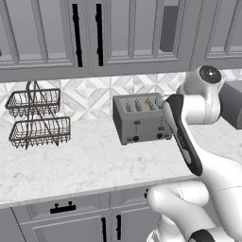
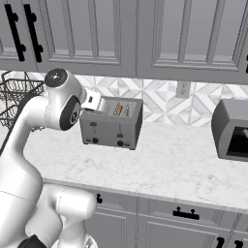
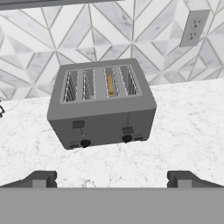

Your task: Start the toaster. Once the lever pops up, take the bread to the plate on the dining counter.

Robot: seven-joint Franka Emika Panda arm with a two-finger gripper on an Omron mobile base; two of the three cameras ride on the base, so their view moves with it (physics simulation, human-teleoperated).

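One toaster (image 3: pixel 103 105) near the counter's (image 3: pixel 183 131) back edge, four slots, two levers, one bread slice (image 3: pixel 110 85) in third slot. Gripper (image 3: pixel 112 179) jaws apart, holding nothing.

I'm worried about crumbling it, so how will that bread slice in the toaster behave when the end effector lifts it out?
The bread stands upright in a slot of the toaster, a thin tan slice, so it is probably light and fairly stiff. With so little showing above the slot, the grip area looks small. It is likely brittle if squeezed hard.
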